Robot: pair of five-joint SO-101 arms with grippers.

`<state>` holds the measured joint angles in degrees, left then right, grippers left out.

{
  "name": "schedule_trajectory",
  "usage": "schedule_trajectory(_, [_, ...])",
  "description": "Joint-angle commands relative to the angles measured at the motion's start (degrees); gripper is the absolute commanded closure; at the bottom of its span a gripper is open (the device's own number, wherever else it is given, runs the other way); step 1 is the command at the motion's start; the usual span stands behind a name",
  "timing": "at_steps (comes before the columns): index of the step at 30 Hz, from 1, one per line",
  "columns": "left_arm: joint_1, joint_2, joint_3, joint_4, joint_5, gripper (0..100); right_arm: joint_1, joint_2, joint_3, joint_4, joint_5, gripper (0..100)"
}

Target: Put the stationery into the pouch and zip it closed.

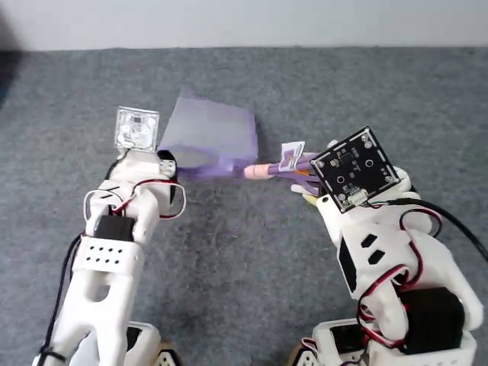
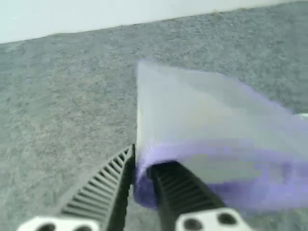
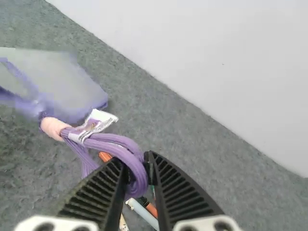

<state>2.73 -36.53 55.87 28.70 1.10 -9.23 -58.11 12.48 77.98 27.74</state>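
My left claw (image 2: 143,168) is clamped on the purple-trimmed edge of the translucent lilac fabric pouch (image 1: 210,133), which hangs above the grey carpet (image 1: 252,259) between my arms. My right claw (image 3: 137,166) pinches the pouch's purple cord loop (image 3: 108,142), just above loose pens (image 3: 144,211).

1. The left arm (image 1: 107,259) stretched forward from the near edge, its wrist lowered toward the table.
2. The left gripper (image 2: 142,167) was pinched tight on the purple edge of the pouch (image 2: 207,115) — fingers nearly together.
3. The right arm (image 1: 385,252) stood folded, its wrist angled inward toward the other arm.
4. The right gripper (image 3: 136,166) was clamped on a purple cord loop (image 3: 113,142) — one finger on each side.
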Motion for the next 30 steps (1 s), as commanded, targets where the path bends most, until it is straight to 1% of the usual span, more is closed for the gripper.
schedule_trajectory(1, [0.9, -1.6, -0.9, -0.9, -0.4, 99, 0.1, -0.7, -4.7, -1.5, 0.3, 99.1])
schedule_trajectory(2, [0.8, -1.6, -1.7, 0.3, -0.4, 99, 0.1, -0.7, -5.5, -1.5, 0.3, 99.1])
schedule_trajectory(4, [0.4, -1.6, -5.0, 5.5, -0.4, 99, 0.2, -0.7, -6.9, -1.8, 0.2, 99.1])
schedule_trajectory(10, [0.9, -1.6, -22.3, 29.5, -0.4, 99, 0.4, -0.6, -10.9, -4.4, -3.8, 99.1])
schedule_trajectory(12, [0.8, -1.6, -27.7, 36.0, -0.4, 99, 0.3, -0.5, -11.8, -4.4, -4.7, 99.1])
schedule_trajectory(18, [0.4, -1.6, -41.5, 50.8, -0.4, 99, 0.6, -0.7, -11.9, -3.8, -5.1, 99.1])
schedule_trajectory(21, [0.4, -1.6, -46.0, 56.1, -0.4, 99, 0.7, -0.7, -11.6, -3.7, -5.1, 99.1])
schedule_trajectory(24, [0.4, -1.2, -46.5, 59.8, -0.4, 99, 0.7, -0.7, -10.6, -3.6, -5.0, 99.1])
schedule_trajectory(26, [0.4, -1.1, -45.5, 60.7, -0.4, 99, 2.3, -0.7, -9.1, -3.6, -4.9, 99.1])
schedule_trajectory(30, [0.4, -1.1, -41.0, 60.4, -0.4, 99, 7.7, -0.7, -7.6, -4.2, -5.0, 99.1])
